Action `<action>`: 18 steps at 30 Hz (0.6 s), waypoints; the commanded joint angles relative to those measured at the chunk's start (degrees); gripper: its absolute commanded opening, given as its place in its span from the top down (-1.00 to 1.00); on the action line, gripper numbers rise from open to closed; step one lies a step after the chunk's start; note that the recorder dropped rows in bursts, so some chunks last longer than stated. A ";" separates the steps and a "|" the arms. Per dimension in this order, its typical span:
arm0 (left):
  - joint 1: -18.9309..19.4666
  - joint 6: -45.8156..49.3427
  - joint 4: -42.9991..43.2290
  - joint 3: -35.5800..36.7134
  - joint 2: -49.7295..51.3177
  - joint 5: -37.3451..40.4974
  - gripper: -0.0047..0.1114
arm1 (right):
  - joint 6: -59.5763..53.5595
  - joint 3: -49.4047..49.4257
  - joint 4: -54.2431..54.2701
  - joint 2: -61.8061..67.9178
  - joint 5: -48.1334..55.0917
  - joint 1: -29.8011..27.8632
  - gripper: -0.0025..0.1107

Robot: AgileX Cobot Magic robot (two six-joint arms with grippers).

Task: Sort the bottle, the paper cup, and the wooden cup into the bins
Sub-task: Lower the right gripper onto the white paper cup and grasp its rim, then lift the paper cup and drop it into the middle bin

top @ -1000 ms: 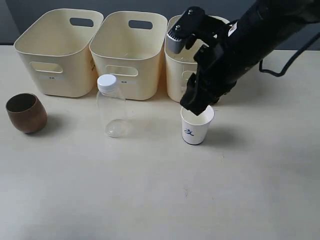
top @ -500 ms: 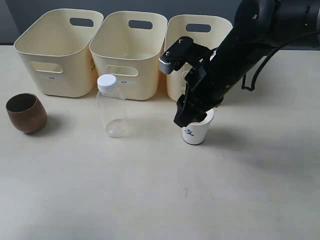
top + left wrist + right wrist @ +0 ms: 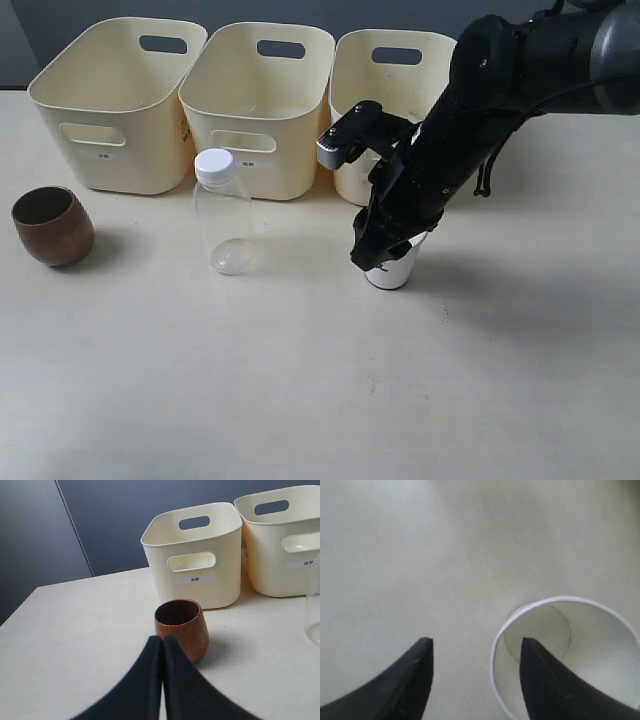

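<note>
The white paper cup (image 3: 397, 268) stands upright in front of the right bin (image 3: 400, 75). My right gripper (image 3: 385, 250) is open and straddles the cup's rim. In the right wrist view one finger (image 3: 545, 675) is inside the paper cup (image 3: 590, 640) and the other finger (image 3: 410, 675) is outside, over the table. The clear bottle (image 3: 222, 212) with a white cap stands before the middle bin (image 3: 262, 95). The brown wooden cup (image 3: 52, 226) sits at the far left, in front of the left bin (image 3: 115, 100). My left gripper (image 3: 162, 645) is shut and empty, well short of the wooden cup (image 3: 181, 628).
The three cream bins stand in a row along the back of the pale table (image 3: 300, 380). A dark wall (image 3: 125, 510) rises behind the bins. The left wrist view catches the bottle's edge (image 3: 315, 605).
My right gripper has come down and slightly left onto the paper cup, so its fingers now straddle the rim. The cups, bottle and bins have not moved.
</note>
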 commanded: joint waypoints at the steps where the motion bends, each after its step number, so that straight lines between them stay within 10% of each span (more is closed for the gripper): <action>1: -0.04 -0.12 -0.13 -0.28 0.22 -0.26 0.92 | 0.16 -0.35 -0.48 0.22 -0.51 0.12 0.05; 7: -0.04 -0.01 -0.13 -0.28 0.22 -0.26 0.92 | 1.31 -0.35 -1.80 1.82 -0.63 0.12 0.16; 12: -0.04 -0.12 -0.13 -0.28 0.22 -0.26 0.92 | 1.31 -0.35 -4.43 3.28 -0.38 0.21 0.95; 18: -0.04 -0.12 -0.13 -0.28 0.22 -0.26 0.92 | 1.06 -1.21 -5.15 -3.26 -1.81 2.56 0.97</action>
